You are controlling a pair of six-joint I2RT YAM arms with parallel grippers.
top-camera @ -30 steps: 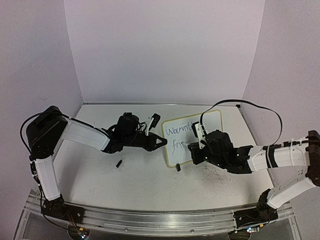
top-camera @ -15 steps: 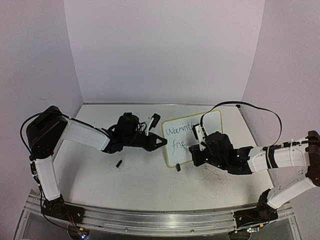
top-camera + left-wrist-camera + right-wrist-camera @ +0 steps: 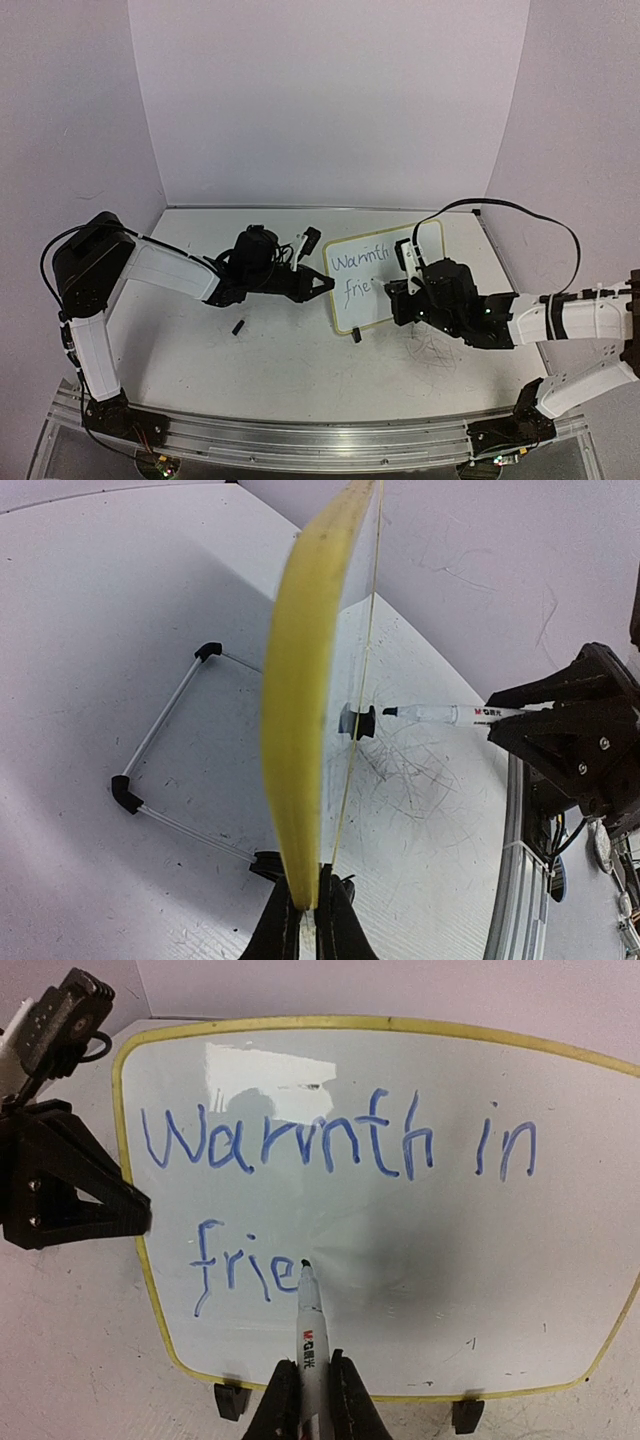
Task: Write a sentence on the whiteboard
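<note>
The whiteboard point(image 3: 400, 1220) stands tilted on two black clips; it shows in the top view point(image 3: 362, 270) and edge-on in the left wrist view point(image 3: 300, 730). The sentence point(image 3: 330, 1145) reads "Warmth in" with "frie" point(image 3: 240, 1270) below. My left gripper point(image 3: 308, 915) is shut on the whiteboard's yellow left edge; in the top view it is at the board's left side point(image 3: 322, 284). My right gripper point(image 3: 308, 1390) is shut on a white marker point(image 3: 310, 1335), whose black tip is a little off the board just right of "frie". The right gripper point(image 3: 402, 290) sits at the board's lower right.
A small black cap point(image 3: 239, 327) lies on the grey tabletop left of the board. A wire stand point(image 3: 160, 740) props the board from behind. Dark scribbles point(image 3: 432, 352) mark the tabletop in front of the right arm. Walls close in at the back and sides.
My right gripper has moved to the right along the second line with the marker; an "e" has been added after "fri". The left arm and the board have not moved.
</note>
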